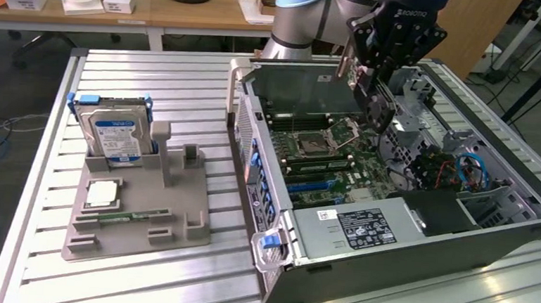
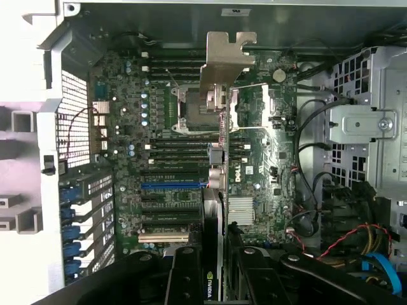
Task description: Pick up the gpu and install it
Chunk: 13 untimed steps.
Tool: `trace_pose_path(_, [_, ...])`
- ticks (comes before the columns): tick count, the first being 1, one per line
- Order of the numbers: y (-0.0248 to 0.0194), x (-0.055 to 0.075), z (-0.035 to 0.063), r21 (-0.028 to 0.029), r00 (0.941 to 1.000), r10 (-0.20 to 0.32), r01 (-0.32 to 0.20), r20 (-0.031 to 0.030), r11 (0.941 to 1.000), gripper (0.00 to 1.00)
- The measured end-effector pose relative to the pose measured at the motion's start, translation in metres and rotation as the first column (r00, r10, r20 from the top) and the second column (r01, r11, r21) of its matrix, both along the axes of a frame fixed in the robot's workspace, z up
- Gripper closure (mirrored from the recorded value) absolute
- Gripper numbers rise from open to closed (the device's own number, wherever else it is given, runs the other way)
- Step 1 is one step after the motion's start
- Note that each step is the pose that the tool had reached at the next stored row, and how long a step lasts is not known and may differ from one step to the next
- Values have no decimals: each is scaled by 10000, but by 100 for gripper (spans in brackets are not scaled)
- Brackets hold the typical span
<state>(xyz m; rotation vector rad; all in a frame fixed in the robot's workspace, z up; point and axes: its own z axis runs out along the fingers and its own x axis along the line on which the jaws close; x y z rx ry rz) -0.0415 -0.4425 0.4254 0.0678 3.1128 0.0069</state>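
The exterior view is taking in the surroundings: a slatted metal table (image 1: 162, 74), and a grey holder (image 1: 138, 245) with a hard drive (image 1: 112, 131) standing in it and a memory stick (image 1: 120, 218) standing on its long edge, both well apart from the open computer case (image 1: 414, 273). The wrist view is looking straight down onto the motherboard (image 2: 159, 133), bringing out the CPU socket (image 2: 187, 108), a blue slot (image 2: 172, 186) and an NVIDIA label (image 2: 210, 284) on the card. The arm (image 1: 302, 20) is reaching over the case's far wall, with the gripper (image 1: 374, 77) pointing down into the case. Its fingers (image 2: 184, 273) are clamping the gpu (image 2: 226, 57) edge-on between them. The card is hanging below the gripper over the motherboard, its metal bracket at the end away from the fingers. Whether its lower edge is touching a slot cannot be told.
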Motion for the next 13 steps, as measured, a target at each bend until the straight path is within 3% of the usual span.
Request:
trace_pose_path(5, [0, 79, 0, 0, 10000, 6, -6, -2, 10000, 74])
trace_pose_path(13, [0, 79, 0, 0, 10000, 5, -5, 0, 10000, 74])
